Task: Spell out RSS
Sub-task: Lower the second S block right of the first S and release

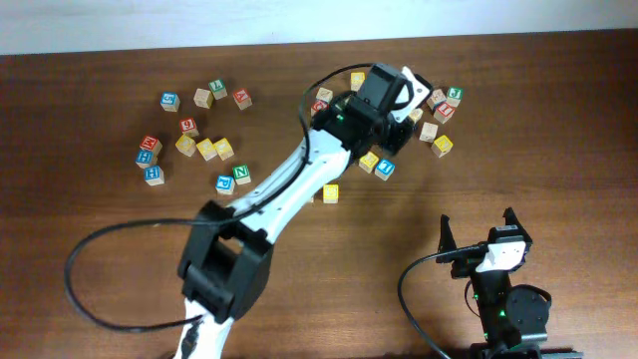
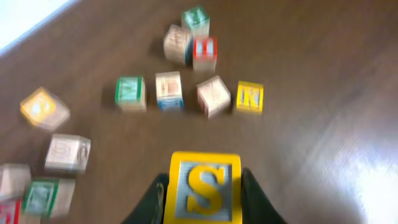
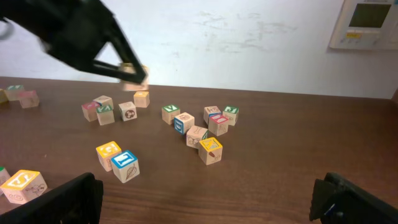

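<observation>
My left gripper [image 2: 204, 211] is shut on a yellow-faced cube marked "S" [image 2: 204, 186] and holds it above the table. In the overhead view this gripper [image 1: 394, 125] hangs over the right cluster of cubes and hides the cube. The right wrist view shows the held cube [image 3: 134, 73] in the air. Other yellow-faced cubes lie loose, one alone [image 1: 330, 192] and one marked "N" [image 2: 250, 96]. Green-faced cubes [image 1: 241, 174] [image 1: 454, 95] [image 2: 129, 92] lie on the table; I cannot read an "R" on any. My right gripper [image 1: 478, 234] [image 3: 205, 199] is open and empty.
A left cluster of cubes [image 1: 206, 150] lies at the back left and a right cluster [image 1: 439, 105] at the back right. A yellow and a blue cube [image 3: 124, 165] sit nearest my right gripper. The left arm [image 1: 289, 189] crosses the table's middle.
</observation>
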Available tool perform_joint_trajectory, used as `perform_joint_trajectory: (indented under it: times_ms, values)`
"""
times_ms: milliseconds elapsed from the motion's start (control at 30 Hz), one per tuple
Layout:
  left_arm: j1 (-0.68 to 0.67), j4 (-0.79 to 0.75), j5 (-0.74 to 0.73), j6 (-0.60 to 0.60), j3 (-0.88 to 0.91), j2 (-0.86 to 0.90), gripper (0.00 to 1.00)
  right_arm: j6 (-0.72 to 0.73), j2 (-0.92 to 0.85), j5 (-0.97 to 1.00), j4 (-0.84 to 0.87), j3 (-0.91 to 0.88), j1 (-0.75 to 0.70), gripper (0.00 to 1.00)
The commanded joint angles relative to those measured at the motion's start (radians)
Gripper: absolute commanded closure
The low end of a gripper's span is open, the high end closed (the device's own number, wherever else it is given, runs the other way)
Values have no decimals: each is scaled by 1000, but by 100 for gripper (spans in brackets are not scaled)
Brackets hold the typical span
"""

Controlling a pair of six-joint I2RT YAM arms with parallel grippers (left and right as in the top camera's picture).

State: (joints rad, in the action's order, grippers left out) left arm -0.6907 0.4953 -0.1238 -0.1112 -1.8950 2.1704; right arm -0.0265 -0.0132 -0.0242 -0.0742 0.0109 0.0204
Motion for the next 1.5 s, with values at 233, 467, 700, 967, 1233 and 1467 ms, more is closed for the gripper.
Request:
perform_joint_trajectory:
  times_ms: [233, 467, 700, 967, 1233, 1467]
  values:
    - [97, 465, -11, 412, 16, -57, 100, 4, 0, 2, -4, -5, 6, 2]
    - [52, 434, -8, 543, 111, -57, 100, 5, 0, 2, -5, -5, 6, 2]
    - [4, 315, 106, 728, 221, -58, 100, 5, 0, 2, -4, -5, 6, 2]
    - [-14, 203, 185, 754, 291, -57, 100, 5, 0, 2, -4, -5, 6, 2]
    - [-18, 148, 203, 806, 338, -57, 99, 5, 0, 2, -5, -5, 6, 1]
    - [-22, 148, 217, 806, 343, -57, 86, 5, 0, 2, -5, -5, 6, 1]
